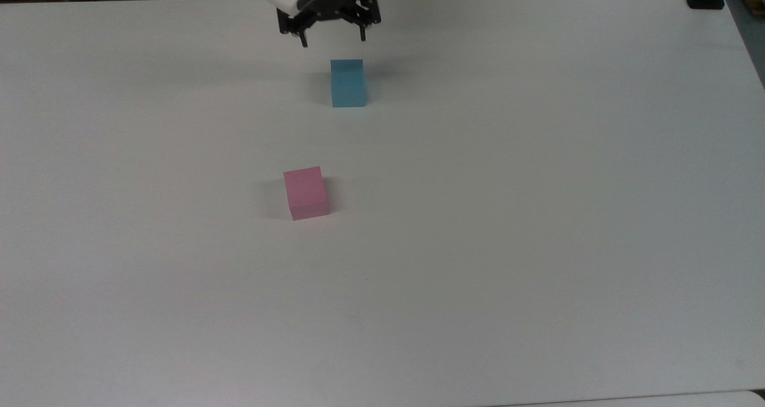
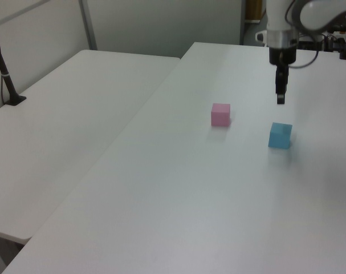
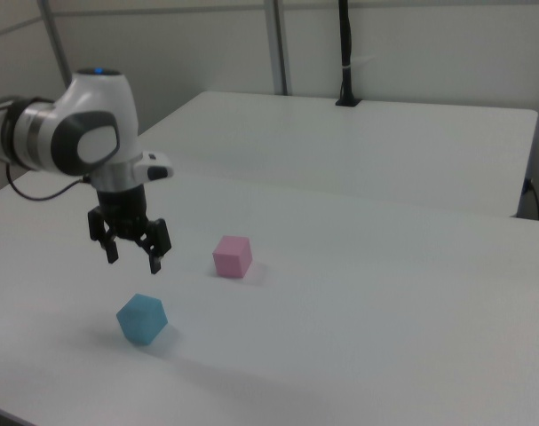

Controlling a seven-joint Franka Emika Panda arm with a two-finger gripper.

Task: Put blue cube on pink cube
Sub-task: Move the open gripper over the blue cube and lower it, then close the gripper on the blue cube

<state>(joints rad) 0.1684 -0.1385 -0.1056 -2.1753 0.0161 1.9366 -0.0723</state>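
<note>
A: Going left to right in the right view: the gripper (image 3: pixel 132 260) hangs in the air with its fingers spread and nothing between them, above the blue cube (image 3: pixel 142 319). The pink cube (image 3: pixel 232 256) is further to the right view's right, well apart from the blue one, and both rest on the white table (image 3: pixel 384 302).

B: So nothing is grasped yet. What worries you?

A: Mostly alignment. In the right view the blue cube seems turned corner-on to that camera. If the fingers come down across its corners rather than flat faces, I'd expect it to twist or squirt out as they close.

B: And in the top view?

A: There the gripper (image 1: pixel 331 39) shows just above the blue cube (image 1: pixel 347 83) in the picture, with the pink cube (image 1: pixel 306 192) lower down and a little to the top view's left. A descent that's off-centre could land a fingertip on the cube's top and shove it.

B: Later on?

A: The pink cube offers a small top. A skewed grasp would likely mean a skewed placement, and the blue cube could slide off or nudge the pink one.
</note>
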